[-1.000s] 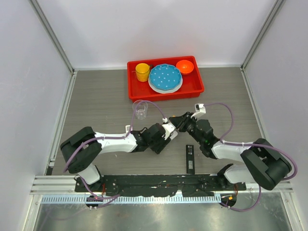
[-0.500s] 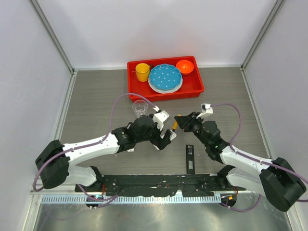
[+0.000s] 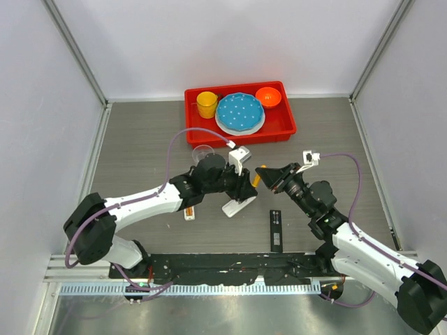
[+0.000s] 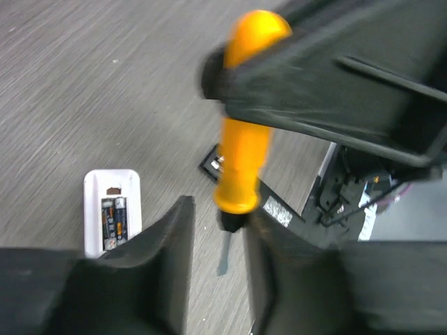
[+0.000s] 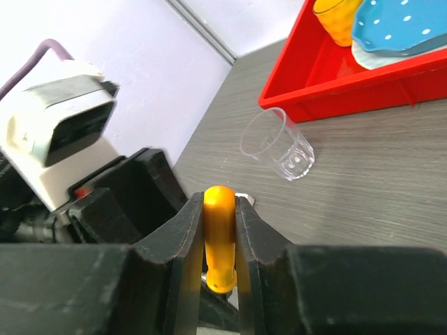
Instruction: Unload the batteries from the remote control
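Observation:
The white remote control [image 3: 237, 206] lies on the table with its back open, and two batteries [image 4: 112, 222] sit in the open compartment of the remote control [image 4: 112, 188]. My right gripper [image 5: 220, 199] is shut on the orange handle of a screwdriver [image 5: 218, 244], held above the table near the centre [image 3: 255, 180]. My left gripper [image 4: 220, 208] is open just below that handle. The screwdriver [image 4: 241, 146] points its thin shaft down into the gap between the jaws. In the top view the left gripper [image 3: 249, 183] faces the right gripper [image 3: 261, 173].
A clear cup [image 5: 279, 143] stands upright behind the left arm. The red tray [image 3: 241, 136] at the back holds a yellow cup [image 3: 207, 105], a blue plate [image 3: 239, 113] and an orange bowl [image 3: 268, 96]. A black bar [image 3: 276, 229] and a small white-orange piece [image 3: 188, 211] lie near the front.
The left gripper opened, left the remote lying on the table, then lifted toward the screwdriver and narrowed. The right arm rose, still holding the screwdriver.

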`<state>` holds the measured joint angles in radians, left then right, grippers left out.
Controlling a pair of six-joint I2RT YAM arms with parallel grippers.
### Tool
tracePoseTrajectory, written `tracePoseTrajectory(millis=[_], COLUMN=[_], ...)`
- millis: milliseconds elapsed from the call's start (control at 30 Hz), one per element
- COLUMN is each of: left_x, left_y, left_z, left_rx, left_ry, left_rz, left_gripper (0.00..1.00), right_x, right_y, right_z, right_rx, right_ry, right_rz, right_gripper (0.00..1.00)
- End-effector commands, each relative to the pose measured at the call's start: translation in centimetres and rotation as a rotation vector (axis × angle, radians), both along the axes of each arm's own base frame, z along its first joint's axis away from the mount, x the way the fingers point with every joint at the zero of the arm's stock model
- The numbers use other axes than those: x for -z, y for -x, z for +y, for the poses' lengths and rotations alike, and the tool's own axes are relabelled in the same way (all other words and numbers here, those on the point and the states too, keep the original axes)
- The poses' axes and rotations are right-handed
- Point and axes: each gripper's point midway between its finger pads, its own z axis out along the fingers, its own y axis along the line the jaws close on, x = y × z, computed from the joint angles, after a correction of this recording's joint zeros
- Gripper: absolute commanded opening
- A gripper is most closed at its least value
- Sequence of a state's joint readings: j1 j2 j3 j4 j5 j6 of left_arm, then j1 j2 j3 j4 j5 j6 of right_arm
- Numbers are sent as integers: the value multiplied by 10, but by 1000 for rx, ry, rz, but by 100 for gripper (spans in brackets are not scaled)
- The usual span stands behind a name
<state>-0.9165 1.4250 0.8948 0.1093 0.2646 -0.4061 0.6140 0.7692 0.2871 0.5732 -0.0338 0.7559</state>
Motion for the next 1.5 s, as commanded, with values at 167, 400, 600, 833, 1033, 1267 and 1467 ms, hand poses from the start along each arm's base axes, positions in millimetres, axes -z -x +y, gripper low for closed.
tracePoseTrajectory(millis=[167, 400, 600, 833, 1033, 1267, 1467], left_x=[-48, -49, -50, -56, -62, -63, -53], left_y=[-1, 3, 15, 25, 29, 32, 27], left_z=[-15, 1, 6, 6, 4, 3, 15], left_rx=[35, 22, 82, 138, 168, 190, 154], left_ry=[131, 84, 60, 72, 84, 88, 58], left_rz=[-53, -76, -75, -72, -78, -82, -69], left_gripper=[0, 0, 0, 0, 0, 0, 44], right_x=[7, -3, -21, -38, -38, -42, -30], right_y=[9, 14, 18, 32, 34, 34, 24], right_z=[1, -4, 1, 18, 22, 22, 15], right_rx=[-37, -43, -138, -334, -372, -377, -304], right_ry=[34, 117, 116, 97, 92, 71, 104], right_rz=[64, 74, 49, 10, 13, 5, 28], right_gripper=[15, 89, 87, 65, 41, 13, 1])
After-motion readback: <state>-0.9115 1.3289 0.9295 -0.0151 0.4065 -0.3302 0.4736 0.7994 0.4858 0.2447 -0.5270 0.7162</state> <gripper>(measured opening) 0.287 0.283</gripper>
